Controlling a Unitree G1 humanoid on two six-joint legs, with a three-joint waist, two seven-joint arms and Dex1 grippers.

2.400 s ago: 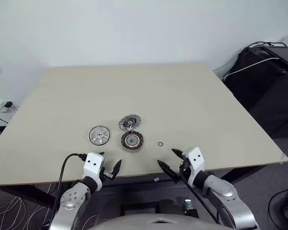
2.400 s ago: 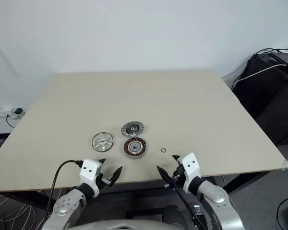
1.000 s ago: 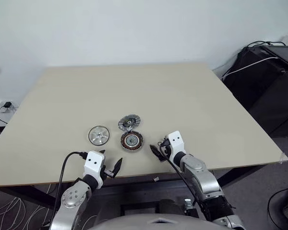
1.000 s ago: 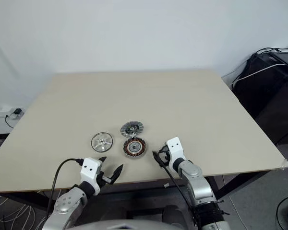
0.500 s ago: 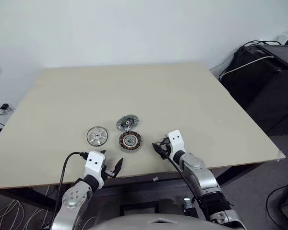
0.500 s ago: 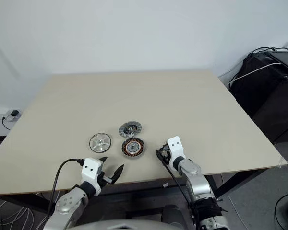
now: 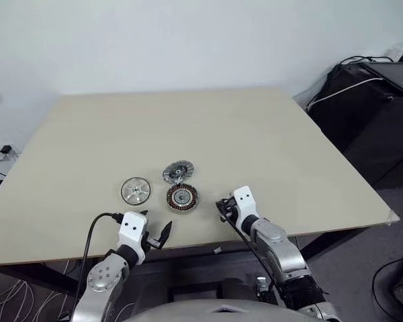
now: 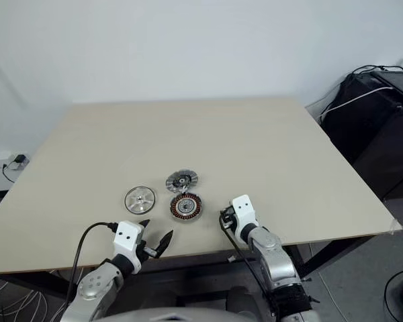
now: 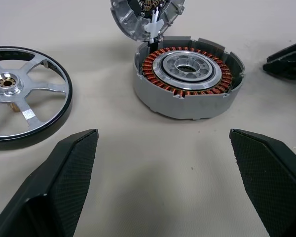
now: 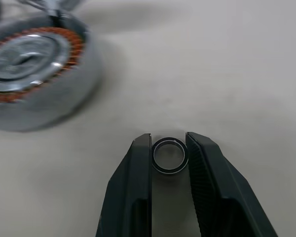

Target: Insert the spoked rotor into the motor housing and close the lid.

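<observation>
**A:** Beige table [image 7: 269, 147] against a white wall, with parts clustered near the front edge. Status on the motor assembly?

**B:** Nothing was assembled. Spoked rotor [image 9: 19, 94] lay flat on the table, just left of the motor housing [image 9: 187, 76] and apart from it. The housing's copper windings and pale centre were fully exposed, with nothing seated inside.

**A:** Lid?

**B:** Lid [image 7: 178, 172] was off and sat at the housing's far side, touching or nearly touching it. In the left wrist view it looked tilted up against the housing rim. Short wires seemed to run between the two, but I couldn't confirm that.

**A:** Grippers?

**B:** Left gripper [image 7: 154, 236] hung over the near table edge with its jaws spread wide and empty, facing the rotor and housing. Right gripper [image 10: 169, 158] was down at the table, just right of the housing, with its fingers narrowed around a small metal ring [image 10: 169, 155]. Both pads were at the ring's sides, so it looked pinched. I couldn't tell whether the ring was off the surface.

**A:** So the right arm was on the loose ring, not the rotor.

**B:** Correct. My read is that it was a side step. Rotor insertion and lid closing both remained to be done, so the task proper had barely started.
</observation>
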